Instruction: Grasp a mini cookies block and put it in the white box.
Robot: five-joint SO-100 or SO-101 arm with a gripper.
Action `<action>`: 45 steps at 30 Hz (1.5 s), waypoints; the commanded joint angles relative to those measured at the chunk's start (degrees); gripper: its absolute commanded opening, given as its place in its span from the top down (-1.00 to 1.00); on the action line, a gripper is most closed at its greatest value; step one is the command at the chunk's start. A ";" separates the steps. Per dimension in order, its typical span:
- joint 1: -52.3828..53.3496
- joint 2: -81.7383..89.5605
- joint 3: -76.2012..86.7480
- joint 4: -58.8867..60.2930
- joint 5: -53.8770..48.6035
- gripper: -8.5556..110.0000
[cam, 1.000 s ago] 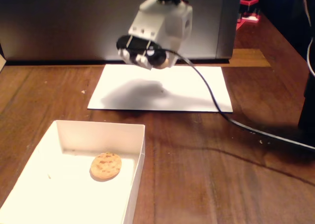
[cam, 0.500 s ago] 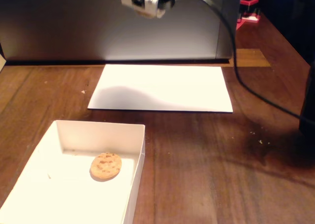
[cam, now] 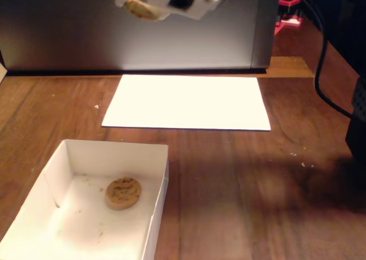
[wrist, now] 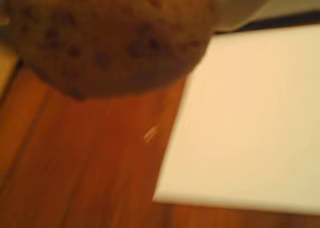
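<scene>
cookie (cam: 142,8) held in jaws, high above table.

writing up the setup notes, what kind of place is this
Probably a home or hobby desk, not a factory: a wooden tabletop with crumbs, a white box holding a cookie, a paper sheet, and the gripper carrying a second cookie.
</scene>
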 commanded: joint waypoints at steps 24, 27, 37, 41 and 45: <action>-16.35 -12.92 -5.27 -13.01 15.82 0.57; -16.08 -15.21 -5.19 -13.62 17.75 0.57; -18.11 -19.25 -4.92 -13.54 21.45 0.56; -19.07 -19.42 -4.92 -13.54 21.88 0.50; -19.07 -20.04 -5.01 -13.54 21.80 0.34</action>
